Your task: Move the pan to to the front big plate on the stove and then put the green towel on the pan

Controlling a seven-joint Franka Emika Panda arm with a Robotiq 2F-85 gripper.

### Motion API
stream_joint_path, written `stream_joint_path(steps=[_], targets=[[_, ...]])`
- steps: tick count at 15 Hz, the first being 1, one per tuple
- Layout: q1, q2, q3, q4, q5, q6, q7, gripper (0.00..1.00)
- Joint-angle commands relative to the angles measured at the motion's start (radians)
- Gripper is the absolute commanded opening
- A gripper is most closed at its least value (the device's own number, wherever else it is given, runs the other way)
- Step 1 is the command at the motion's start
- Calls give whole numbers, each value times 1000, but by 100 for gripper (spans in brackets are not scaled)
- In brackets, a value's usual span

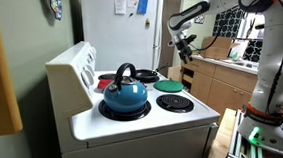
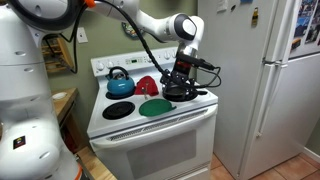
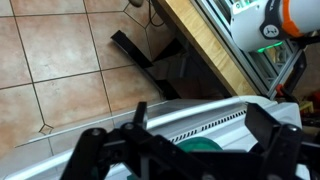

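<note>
A white stove (image 2: 150, 135) stands in the centre of the frame. On its top, a blue kettle (image 2: 118, 81) sits at the back left with a red object (image 2: 147, 84) just right of it. The green towel (image 2: 155, 107) lies nearer the front edge, beside a bare black burner (image 2: 118, 110). The robot arm (image 2: 150, 22) reaches in from the upper left. Its end effector (image 2: 181, 78) hangs with jaws spread high up near the stove's front edge. A white refrigerator (image 2: 260, 90) fills the right side.

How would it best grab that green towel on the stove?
Probably pinch the green towel near its edge, jaws coming straight down from above: it lies flat on the stove, with no handle or raised part to take from the side.
</note>
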State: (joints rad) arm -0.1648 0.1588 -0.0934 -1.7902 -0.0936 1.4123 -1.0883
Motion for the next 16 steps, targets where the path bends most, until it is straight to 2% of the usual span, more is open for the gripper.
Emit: stream_joint_path(steps=[1, 4, 10, 11, 16], targets=[[-19, -33, -15, -75, 133, 0, 86, 100], [-33, -47, -29, -144, 220, 54, 131, 100], [-39, -65, -40, -302, 295, 242, 171, 100], [-35, -21, -37, -219, 258, 175, 151, 100], [-37, -35, -40, -283, 302, 234, 185, 100]])
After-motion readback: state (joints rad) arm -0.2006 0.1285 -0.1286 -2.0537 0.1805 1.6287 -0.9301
